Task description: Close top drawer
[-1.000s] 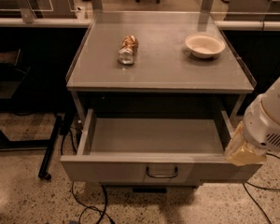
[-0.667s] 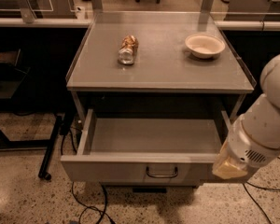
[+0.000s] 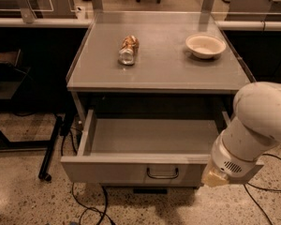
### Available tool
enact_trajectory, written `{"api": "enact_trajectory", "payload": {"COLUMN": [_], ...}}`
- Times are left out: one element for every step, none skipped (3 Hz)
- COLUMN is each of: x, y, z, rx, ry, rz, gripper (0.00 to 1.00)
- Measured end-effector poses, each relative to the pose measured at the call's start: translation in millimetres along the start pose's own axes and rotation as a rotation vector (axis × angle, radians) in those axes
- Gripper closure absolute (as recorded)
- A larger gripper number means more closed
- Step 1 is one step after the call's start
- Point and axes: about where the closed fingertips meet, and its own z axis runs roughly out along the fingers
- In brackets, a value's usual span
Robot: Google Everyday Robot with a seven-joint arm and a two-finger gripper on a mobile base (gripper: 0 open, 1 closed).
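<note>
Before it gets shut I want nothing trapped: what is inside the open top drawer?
The top drawer shows only bare grey floor and walls. Its front right corner is hidden by the gripper and arm at that edge, so that part cannot be checked.

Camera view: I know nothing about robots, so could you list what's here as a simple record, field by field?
top drawer: pulled out, open, nothing seen inside
handle: small dark wire loop at the centre of the drawer front
gripper: low at the drawer's front right corner, on the end of the white arm
table top: grey, above the drawer
can: lying on its side, left of centre
bowl: pale, upright, right side
cables: on the floor below the drawer
</note>
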Motion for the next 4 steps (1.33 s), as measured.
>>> {"api": "enact_trajectory", "payload": {"x": [-0.7,-3.8,-11.2,-15.3], "y": [-6.8,-17.7,-34.2,-45.3], "z": [24.7,45.5,51.3,48.0], "rx": [-0.009,-0.005,0.023,0.046], "ry": [0.013,0.025,0.031,0.029], "rz": [0.012,0.014,-0.003,-0.016], "gripper": [1.00,1.00,1.00,1.00]}}
